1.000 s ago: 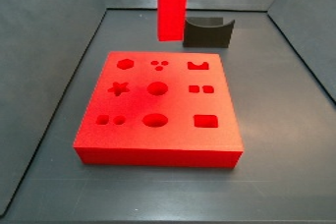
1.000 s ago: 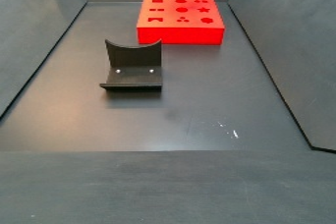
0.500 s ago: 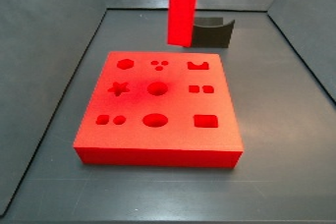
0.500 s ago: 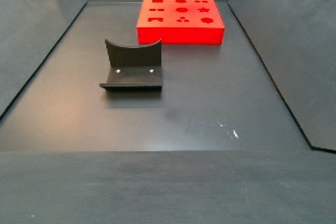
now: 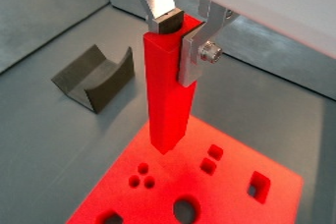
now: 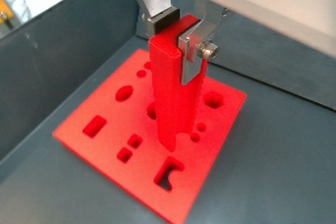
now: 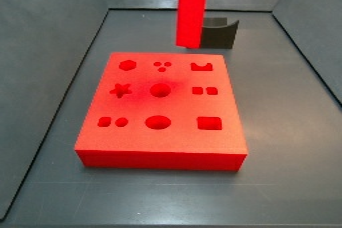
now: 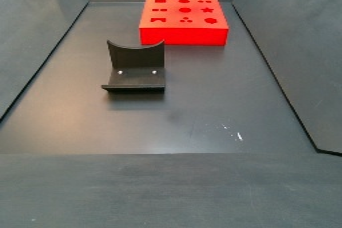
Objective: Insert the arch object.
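Note:
My gripper (image 5: 178, 39) is shut on the top of a tall red bar (image 5: 168, 90) and holds it upright; it also shows in a wrist view (image 6: 175, 39). The bar hangs above the red board (image 7: 160, 142), over its far edge in a side view (image 7: 193, 12). In a wrist view the bar's lower end is close to the arch-shaped hole (image 6: 167, 174). The only dark notched thing is an L-shaped bracket on a base plate, the fixture (image 8: 134, 67). No separate small dark arch object shows. The gripper is above the frame in both side views.
The board has several shaped holes, the arch-shaped hole (image 7: 203, 66) among them. The fixture (image 7: 214, 32) stands on the dark floor behind the board and shows in a wrist view (image 5: 94, 76). Grey sloping walls (image 7: 54, 82) enclose the floor.
The red bar has shifted sideways over the board's far edge, toward the arch hole's side. The board and the fixture have not moved.

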